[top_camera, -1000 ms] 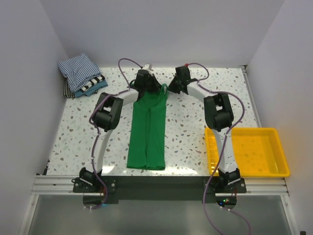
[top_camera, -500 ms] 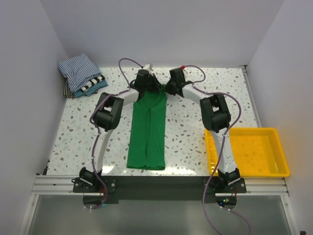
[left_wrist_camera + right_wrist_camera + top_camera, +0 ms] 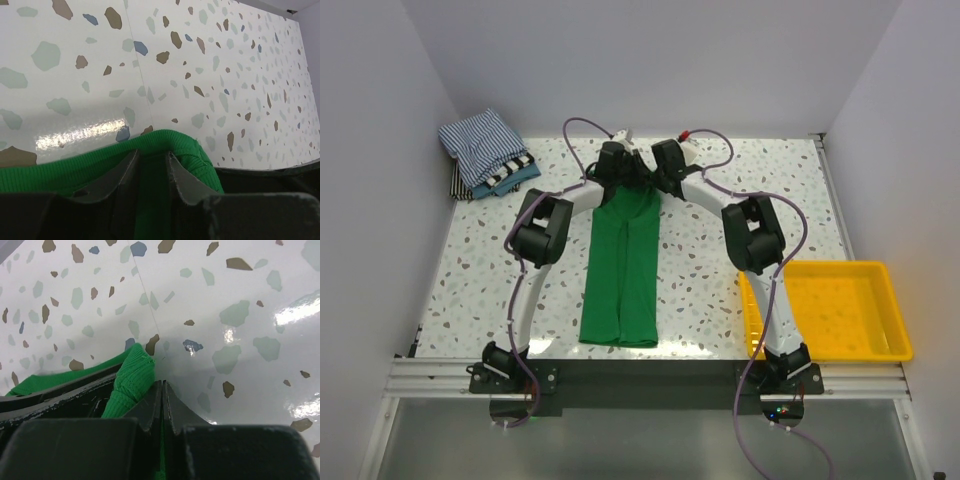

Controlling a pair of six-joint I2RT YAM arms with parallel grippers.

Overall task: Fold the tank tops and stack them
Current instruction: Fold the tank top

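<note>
One green tank top [image 3: 621, 270], one folded pile [image 3: 485, 152], one yellow tray [image 3: 840, 312].

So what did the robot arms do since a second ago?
The right gripper slid left along the far end of the green tank top, and now sits close beside the left gripper. Its fingers are shut on the green cloth there. The left gripper, the rest of the green tank top, the pile of folded tops in the far-left corner and the yellow tray stayed put.
</note>
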